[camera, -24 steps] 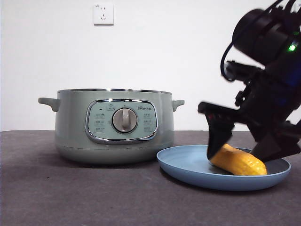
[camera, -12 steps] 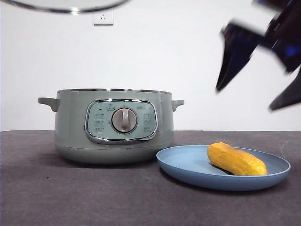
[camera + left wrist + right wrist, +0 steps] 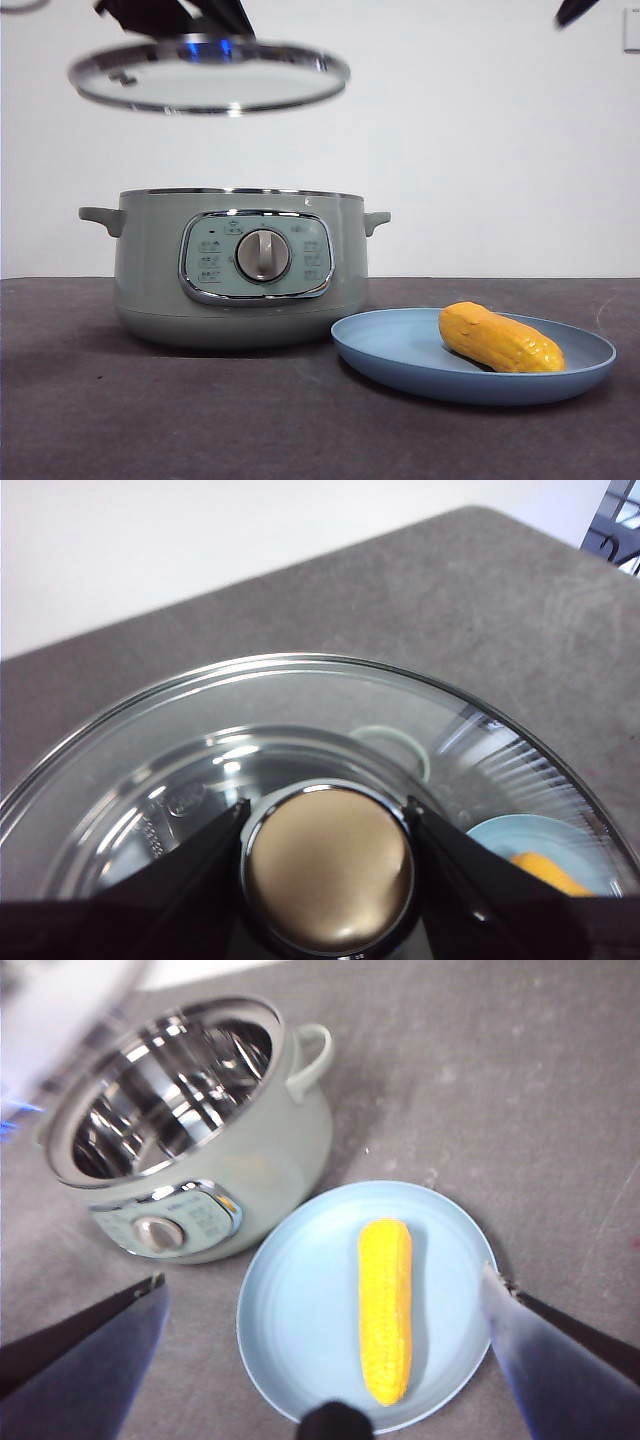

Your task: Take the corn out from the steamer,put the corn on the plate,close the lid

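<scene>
Left gripper [image 3: 325, 825] clamped, right gripper [image 3: 325, 1300] agape

No text can be read with any certainty. The steamer [image 3: 240, 265] carries small pale markings on its control panel [image 3: 258, 257] around the dial [image 3: 263, 256], but they are too tiny and blurred to make out

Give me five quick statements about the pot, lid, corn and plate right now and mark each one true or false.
1. The corn lies on the plate. True.
2. The lid sits on the steamer. False: it hangs in the air above the open steamer.
3. The left gripper is shut on the lid's knob. True.
4. The right gripper holds the corn. False: it is open, up above the plate, holding nothing.
5. The plate is stacked on the steamer. False: it rests on the table beside it.
</scene>
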